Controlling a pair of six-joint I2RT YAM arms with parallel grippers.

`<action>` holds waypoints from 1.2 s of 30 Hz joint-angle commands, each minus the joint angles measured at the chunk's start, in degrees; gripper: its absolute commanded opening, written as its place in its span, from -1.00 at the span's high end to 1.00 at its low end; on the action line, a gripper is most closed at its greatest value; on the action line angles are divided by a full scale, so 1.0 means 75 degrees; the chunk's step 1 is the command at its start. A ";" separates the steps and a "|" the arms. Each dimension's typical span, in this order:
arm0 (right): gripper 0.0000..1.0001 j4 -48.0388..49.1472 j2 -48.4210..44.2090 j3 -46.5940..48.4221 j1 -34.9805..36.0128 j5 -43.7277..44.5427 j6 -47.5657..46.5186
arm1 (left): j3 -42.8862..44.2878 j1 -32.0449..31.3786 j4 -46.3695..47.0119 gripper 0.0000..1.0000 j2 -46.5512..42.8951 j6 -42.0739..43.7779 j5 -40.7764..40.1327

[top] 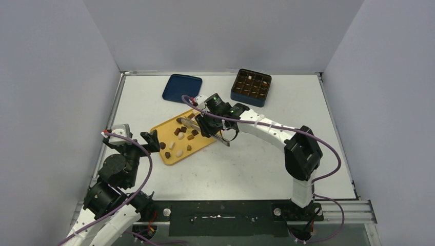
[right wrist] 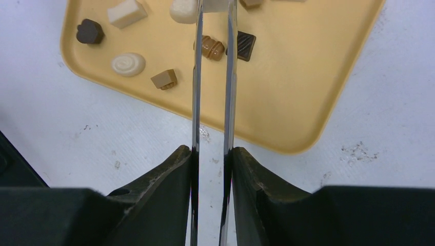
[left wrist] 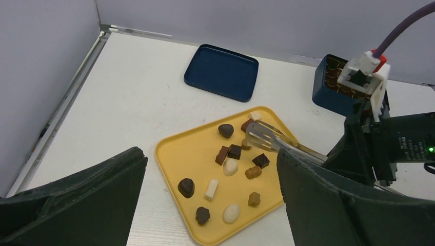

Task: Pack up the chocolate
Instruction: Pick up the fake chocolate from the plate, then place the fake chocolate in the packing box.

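Several small chocolate pieces, dark brown, caramel and white, lie loose on a yellow tray. My right gripper is shut on a pair of metal tongs, squeezing their two arms close together. The tongs reach out low over the tray's far side among the pieces; their tips run off the top of the right wrist view. My left gripper is open at the tray's near-left edge, nothing between its fingers. The right gripper hangs over the tray's right end.
A dark blue gridded box stands at the back right, a few pieces in its cells. Its flat blue lid lies behind the tray. Grey walls enclose the white table on three sides.
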 commanded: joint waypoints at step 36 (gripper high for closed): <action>0.38 0.0245 -0.0099 0.1352 -0.4950 0.0666 0.0998 | 0.0058 0.0044 0.0254 -0.95 0.0048 0.0062 0.0157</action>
